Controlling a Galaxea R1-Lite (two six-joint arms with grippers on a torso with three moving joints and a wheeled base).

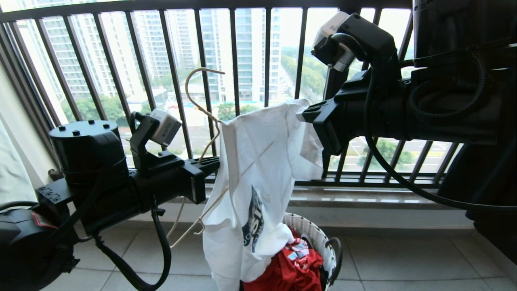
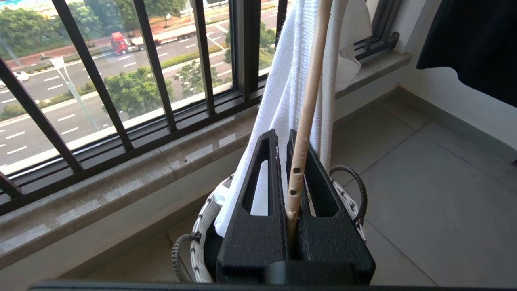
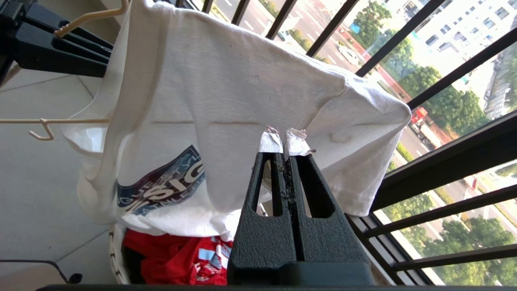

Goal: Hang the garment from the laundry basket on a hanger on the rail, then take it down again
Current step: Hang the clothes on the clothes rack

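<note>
Both grippers clamped, shirt being threaded onto hanger.

Left gripper [image 1: 210,163] is closed on the one hanger [image 1: 200,107]; right gripper [image 1: 309,115] pinches the one white shirt's [image 1: 258,169] edge, probably to spread it over the wire. Below them: one basket [image 1: 313,234] holding a red cloth [image 1: 293,268].

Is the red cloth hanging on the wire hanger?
No: the red cloth lies in the woven basket, while the white T-shirt drapes the wire hanger.

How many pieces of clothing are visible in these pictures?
3: the white T-shirt held up on the hanger, a red cloth in the basket, a black garment hanging nearby. More may be hidden.
</note>
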